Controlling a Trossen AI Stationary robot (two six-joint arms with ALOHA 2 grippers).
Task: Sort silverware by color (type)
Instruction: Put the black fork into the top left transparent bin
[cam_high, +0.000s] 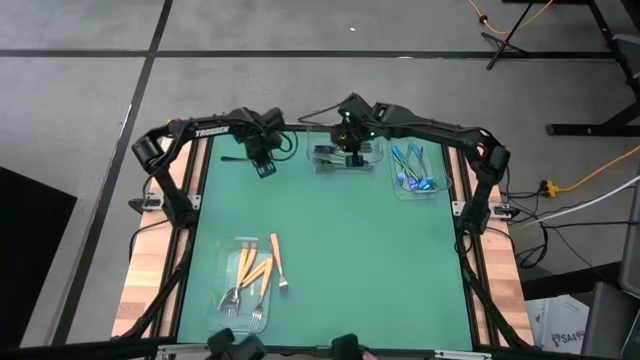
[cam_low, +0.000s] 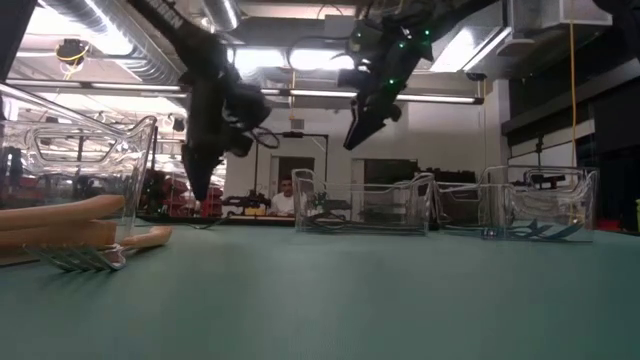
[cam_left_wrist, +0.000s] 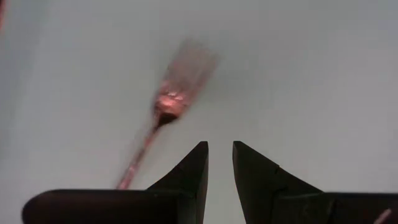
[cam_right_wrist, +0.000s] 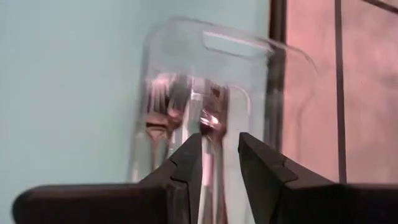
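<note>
While left gripper (cam_high: 265, 166) hovers beside black fork (cam_high: 232, 158).

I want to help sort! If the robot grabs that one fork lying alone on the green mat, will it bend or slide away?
The fork looks rigid, so it probably won't bend. It lies flat on the smooth mat, so it could skid if nudged. Its handle is thin, so the left gripper, open just above it, may struggle to get under it.

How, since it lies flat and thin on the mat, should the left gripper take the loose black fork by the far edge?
Probably take the black fork at mid-handle, coming from straight above, with the left gripper straddling the handle crosswise. The handle is narrow and straight, while the tined head is wider.
</note>
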